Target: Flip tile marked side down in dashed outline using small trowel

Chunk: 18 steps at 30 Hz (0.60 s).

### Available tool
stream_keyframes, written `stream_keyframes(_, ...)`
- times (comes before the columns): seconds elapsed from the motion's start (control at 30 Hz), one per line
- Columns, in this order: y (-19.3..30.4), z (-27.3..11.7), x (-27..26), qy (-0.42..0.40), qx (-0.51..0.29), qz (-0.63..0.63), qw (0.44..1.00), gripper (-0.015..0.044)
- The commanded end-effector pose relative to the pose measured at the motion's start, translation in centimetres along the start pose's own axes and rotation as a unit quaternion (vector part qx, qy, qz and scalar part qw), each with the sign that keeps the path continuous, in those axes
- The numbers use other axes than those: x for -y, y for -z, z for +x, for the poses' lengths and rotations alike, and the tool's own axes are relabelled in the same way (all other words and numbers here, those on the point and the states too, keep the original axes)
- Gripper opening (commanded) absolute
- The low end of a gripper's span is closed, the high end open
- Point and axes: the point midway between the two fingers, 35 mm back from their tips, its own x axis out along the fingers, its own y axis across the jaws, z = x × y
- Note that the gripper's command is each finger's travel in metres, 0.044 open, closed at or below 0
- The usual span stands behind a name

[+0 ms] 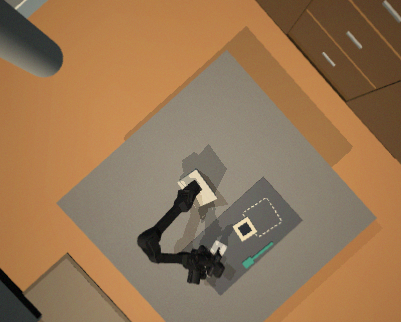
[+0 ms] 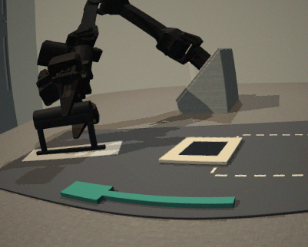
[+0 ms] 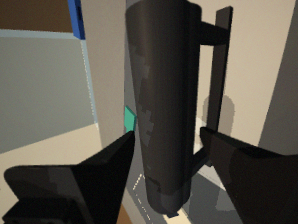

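Black fingers stand open, one either side of the black handle above the pale plate

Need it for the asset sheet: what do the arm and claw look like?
Arm: matte black, segmented, with slim straight links and chunkier, blocky joints. Claw: also black, two opposed wedge-shaped fingers tapering to narrow tips. No cables or markings discernible.

The black handle blocks passage between the fingertips.
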Motion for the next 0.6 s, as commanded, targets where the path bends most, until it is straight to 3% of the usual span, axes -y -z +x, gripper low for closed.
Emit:
stream_keyframes(0.0, -0.17, 0.51, -0.2, -0.004, 0.002, 0.002, 1.0, 0.03)
stream_keyframes(0.03, -0.17, 0.54, -0.2, -0.004, 0.002, 0.002, 1.0, 0.03)
stream_keyframes(0.2, -0.17, 0.54, -0.2, -0.004, 0.002, 0.002, 1.0, 0.0169)
stream_keyframes(0.57, -0.17, 0.54, -0.2, -0.004, 0.002, 0.002, 1.0, 0.0095)
